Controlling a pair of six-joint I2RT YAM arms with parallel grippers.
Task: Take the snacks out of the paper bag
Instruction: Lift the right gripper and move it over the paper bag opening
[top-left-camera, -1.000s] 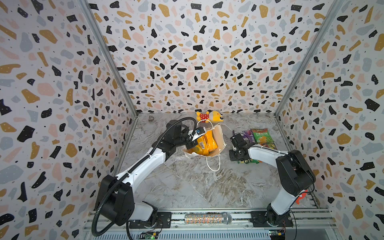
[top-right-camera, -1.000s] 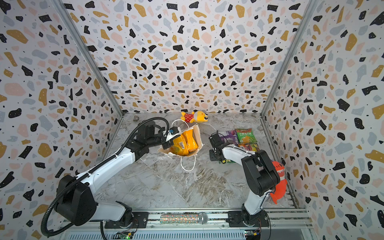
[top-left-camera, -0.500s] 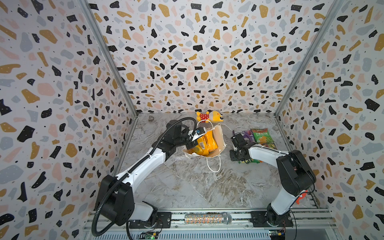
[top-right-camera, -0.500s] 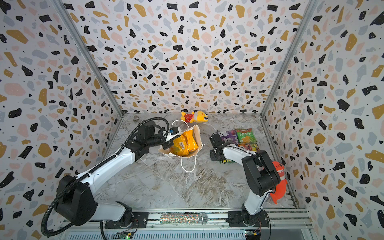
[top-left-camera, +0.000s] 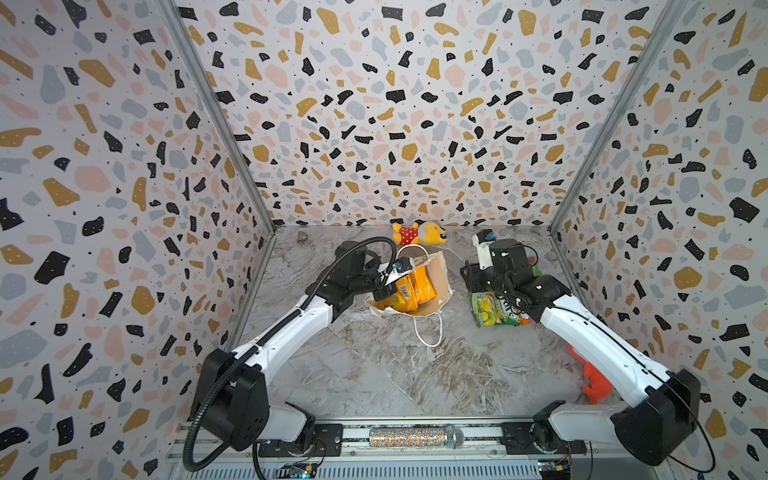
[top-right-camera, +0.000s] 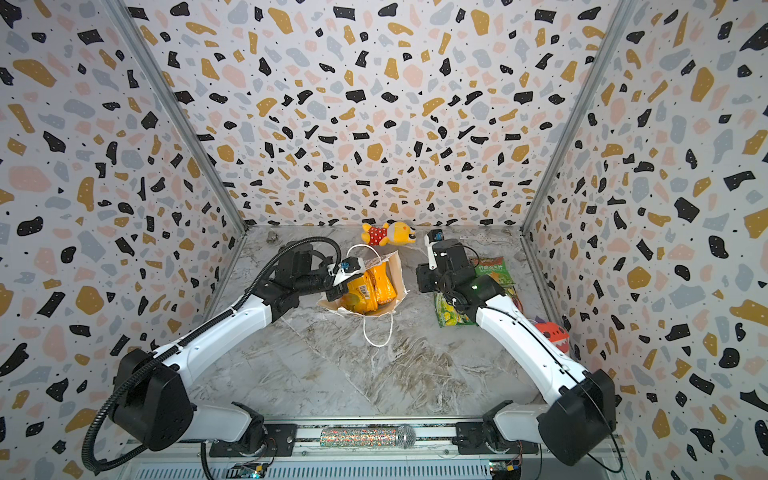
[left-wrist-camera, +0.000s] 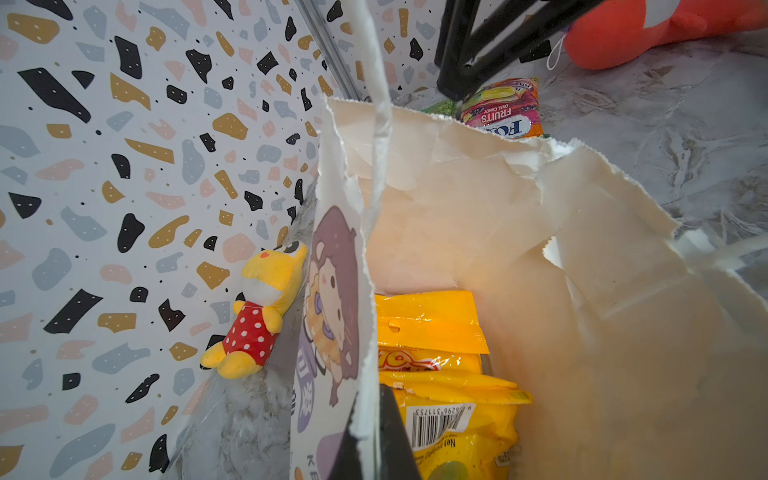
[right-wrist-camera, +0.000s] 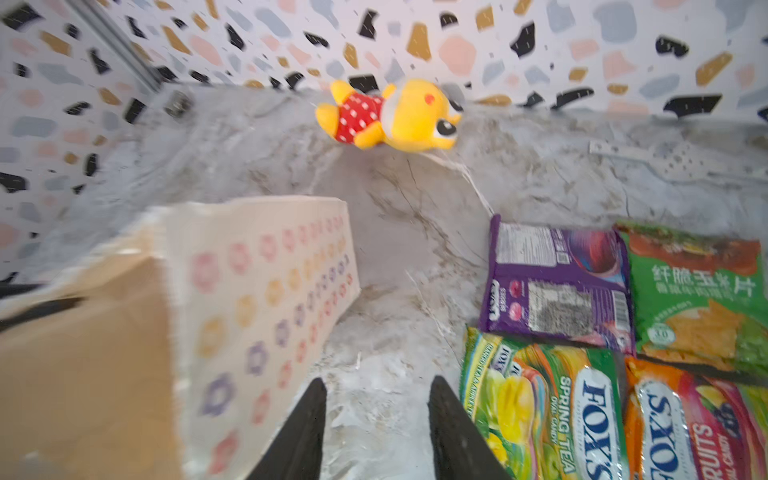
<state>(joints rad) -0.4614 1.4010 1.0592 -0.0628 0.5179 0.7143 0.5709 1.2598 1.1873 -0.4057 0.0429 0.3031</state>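
The left gripper (left-wrist-camera: 368, 432) is clamped on the printed wall of the paper bag (left-wrist-camera: 498, 216), propping its mouth open. Just past its fingertips, deep inside, two orange-yellow packets (left-wrist-camera: 432, 328) lie overlapped. The right gripper (right-wrist-camera: 376, 386) hangs with its jaws apart and nothing between them. The bag's flowered side is close on one flank and the FOX'S Spring Tea packet (right-wrist-camera: 540, 415) just beside the other finger. Beyond that packet lie the FOX'S Fruits packet (right-wrist-camera: 685, 424), the purple packet (right-wrist-camera: 557, 291) and the green packet (right-wrist-camera: 698, 299), already out on the marble table (right-wrist-camera: 395, 257). The likely trouble is the reach in. A finger catching the ragged rim could tear the thin paper or drag the bag out of the left pinch. The glossy, stacked packets may also slip, or come up together.
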